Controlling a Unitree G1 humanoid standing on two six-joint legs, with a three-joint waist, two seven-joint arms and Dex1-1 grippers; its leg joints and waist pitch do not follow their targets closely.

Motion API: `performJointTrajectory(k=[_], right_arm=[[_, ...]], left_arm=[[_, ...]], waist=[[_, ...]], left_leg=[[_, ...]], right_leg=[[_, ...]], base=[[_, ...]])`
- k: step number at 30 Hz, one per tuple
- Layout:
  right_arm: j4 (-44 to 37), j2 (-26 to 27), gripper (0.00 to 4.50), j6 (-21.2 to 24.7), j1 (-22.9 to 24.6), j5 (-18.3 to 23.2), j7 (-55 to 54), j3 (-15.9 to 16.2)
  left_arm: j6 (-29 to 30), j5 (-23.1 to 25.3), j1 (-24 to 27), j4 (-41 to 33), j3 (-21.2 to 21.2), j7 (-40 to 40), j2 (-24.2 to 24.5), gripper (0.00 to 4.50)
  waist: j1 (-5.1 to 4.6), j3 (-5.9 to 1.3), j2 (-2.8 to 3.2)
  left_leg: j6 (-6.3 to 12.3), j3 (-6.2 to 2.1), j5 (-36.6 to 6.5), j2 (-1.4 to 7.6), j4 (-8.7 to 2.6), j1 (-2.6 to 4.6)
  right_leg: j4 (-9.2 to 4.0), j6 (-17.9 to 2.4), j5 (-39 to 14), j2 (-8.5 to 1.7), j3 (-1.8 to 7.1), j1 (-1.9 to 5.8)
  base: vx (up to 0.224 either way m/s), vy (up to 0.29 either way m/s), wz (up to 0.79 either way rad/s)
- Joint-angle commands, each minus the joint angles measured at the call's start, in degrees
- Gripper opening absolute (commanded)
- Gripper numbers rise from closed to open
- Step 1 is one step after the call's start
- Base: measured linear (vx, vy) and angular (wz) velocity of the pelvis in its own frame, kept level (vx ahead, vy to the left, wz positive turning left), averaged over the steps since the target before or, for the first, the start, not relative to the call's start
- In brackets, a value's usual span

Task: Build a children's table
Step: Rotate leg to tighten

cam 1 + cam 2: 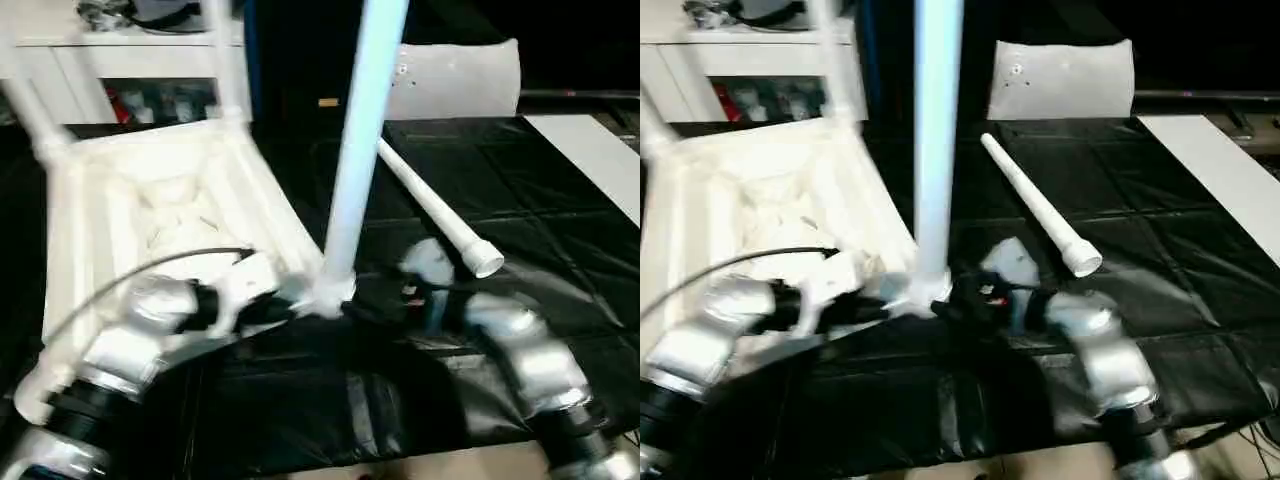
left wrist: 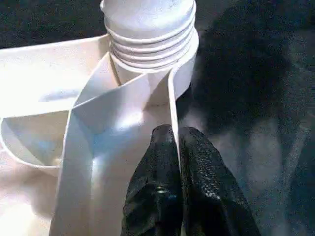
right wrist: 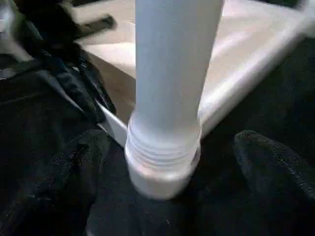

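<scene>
1. Table top [image 1: 150, 215] lies upside down on the black surface [image 1: 500, 180], ribbed underside up, tilted a little — its near corner socket [image 2: 157, 73] sits right between the two arms.
2. Leg [image 1: 362, 140] stands upright in that socket, threaded end down. In the left wrist view several thread rings are above the socket's rim, so I'd judge it is not screwed home yet.
3. Left gripper [image 2: 175, 142] is pinched closed on the thin wall of the top just beside the socket — it is bracing the top.
4. Right gripper [image 3: 167, 172] sits low at the foot of the leg, jaws spread wide with one finger [image 3: 275, 172] well out to the side and the leg between them, not clamped.
5. To do this step well, as I read it: close the right jaws around the leg near its base, keep it dead upright so the threads don't cross, and turn in short bites while the left holds the top from spinning.
6. Spare leg [image 1: 1035, 205] lies flat on the surface, just behind the right arm, wide end nearest. Two more legs rise from the far corners.
7. Everything is smooth, glossy white plastic — slippery for the jaws. Legs are round and tapered; the ribs are thin and stiff; the surface cover is crinkled black sheeting.
</scene>
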Motion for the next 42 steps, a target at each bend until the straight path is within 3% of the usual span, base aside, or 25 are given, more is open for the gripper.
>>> performJointTrajectory(k=[1,4,8,10,12,13,16,22,23,28,32,38,42], right_arm=[[0.4,-0.8,4.41,-0.9,-0.5,0.3,3.2,1.3],[0.8,-1.2,4.41,-1.8,-0.8,-0.2,4.5,2.1],[1.3,-1.6,4.41,-1.2,-1.5,0.9,5.6,2.6],[1.2,-1.8,4.50,-1.0,-1.4,1.0,6.5,3.1],[1.1,-1.9,4.50,-1.0,-1.2,0.8,7.0,3.4],[1.2,-1.9,4.50,-1.1,-1.1,0.8,7.0,3.5],[1.2,-1.9,4.50,-1.1,-1.0,0.8,6.9,3.5],[1.1,-2.0,4.50,-0.8,-0.8,0.8,7.0,3.5],[1.1,-2.0,4.50,-0.8,-0.8,0.7,7.0,3.5],[1.5,-2.0,4.50,-1.0,-1.0,0.4,6.6,3.4],[2.4,-1.9,4.50,-1.4,-1.6,0.2,6.1,3.0],[5.3,-1.3,4.50,-3.4,-3.6,-0.8,4.7,2.6],[7.2,-1.3,4.50,-4.8,-5.2,-1.2,5.5,3.2]], left_arm=[[-2.7,0.4,-1.1,0.4,-3.7,-3.7,-0.1,0.00],[-1.7,2.0,-1.9,2.6,-3.3,-0.6,-0.2,0.00],[-0.5,1.4,-2.7,4.6,-2.2,0.6,-0.9,0.00],[-2.1,1.7,-2.9,5.8,-1.9,1.0,-1.1,0.55],[-3.2,1.7,-3.0,6.6,-1.7,1.8,-1.4,0.57],[-3.3,1.6,-3.0,6.8,-1.7,2.0,-1.5,0.67],[-3.7,1.9,-3.1,7.3,-1.7,3.3,-1.8,1.01],[-3.7,1.4,-3.5,8.7,-1.6,2.4,-2.1,1.01],[-3.6,1.2,-3.5,8.7,-1.5,2.1,-2.0,0.71],[-3.3,2.8,-3.5,9.2,-2.9,1.5,-0.2,0.58],[-2.4,2.7,-3.6,8.6,-3.1,0.7,0.2,0.14],[-7.0,2.2,-4.1,8.5,-4.2,-2.2,0.5,0.02],[-8.9,0.5,-3.7,6.7,-5.6,-6.8,1.0,0.02]], waist=[[-0.13,-3.05,0.29],[0.18,-3.08,0.10],[0.66,-2.90,-0.15],[0.64,-2.73,-0.25],[0.60,-2.76,-0.51],[0.72,-2.87,-0.34],[0.58,-2.84,-0.44],[0.64,-2.85,-0.32],[0.60,-2.88,-0.40],[0.57,-2.76,-0.27],[0.37,-2.72,-0.34],[-0.09,-2.70,-0.59],[-0.17,-2.90,-0.42]], left_leg=[[3.32,0.49,-9.5,1.46,-4.14,-0.02],[3.05,0.54,-9.5,1.42,-4.16,-0.09],[2.28,0.61,-11.0,1.39,-4.26,0.08],[2.13,0.56,-12.5,1.32,-4.41,0.10],[2.18,0.55,-13.0,1.19,-4.37,0.07],[2.12,0.43,-12.5,1.28,-4.41,0.09],[2.22,0.50,-12.5,1.29,-4.44,0.11],[2.46,0.64,-12.0,1.24,-4.38,0.17],[2.47,0.66,-12.0,1.24,-4.35,0.15],[2.30,0.59,-12.8,1.26,-4.46,0.17],[2.08,0.53,-13.5,1.19,-4.47,0.15],[2.28,0.48,-13.9,1.13,-4.38,0.19],[2.35,0.55,-12.3,1.37,-4.43,0.21]], right_leg=[[-3.70,-10.2,-14.7,-3.34,3.53,3.09],[-3.68,-10.0,-15.1,-3.25,3.50,3.16],[-4.04,-8.5,-19.3,-3.36,3.58,3.02],[-4.42,-7.3,-22.6,-3.41,3.54,3.02],[-4.65,-6.2,-24.4,-3.35,3.53,3.00],[-4.65,-5.9,-24.6,-3.51,3.55,3.03],[-4.67,-5.9,-24.4,-3.36,3.59,2.89],[-4.59,-6.4,-23.4,-3.27,3.67,2.75],[-4.59,-6.4,-23.3,-3.26,3.70,2.75],[-4.79,-5.8,-25.0,-3.26,3.65,2.68],[-4.97,-5.6,-26.3,-3.31,3.57,2.68],[-5.23,-5.5,-27.8,-3.36,3.48,2.47],[-4.52,-7.1,-23.4,-3.33,3.76,2.52]], base=[[0.000,0.000,0.00],[0.000,0.000,0.00],[0.000,0.000,0.00],[0.000,0.000,0.00],[0.000,0.000,0.00],[0.000,0.000,0.00],[0.000,0.000,0.00],[0.000,0.000,0.00],[0.000,0.000,0.00],[0.000,0.000,0.00],[0.000,0.000,0.00],[0.000,0.000,0.00],[0.000,0.000,0.00]])
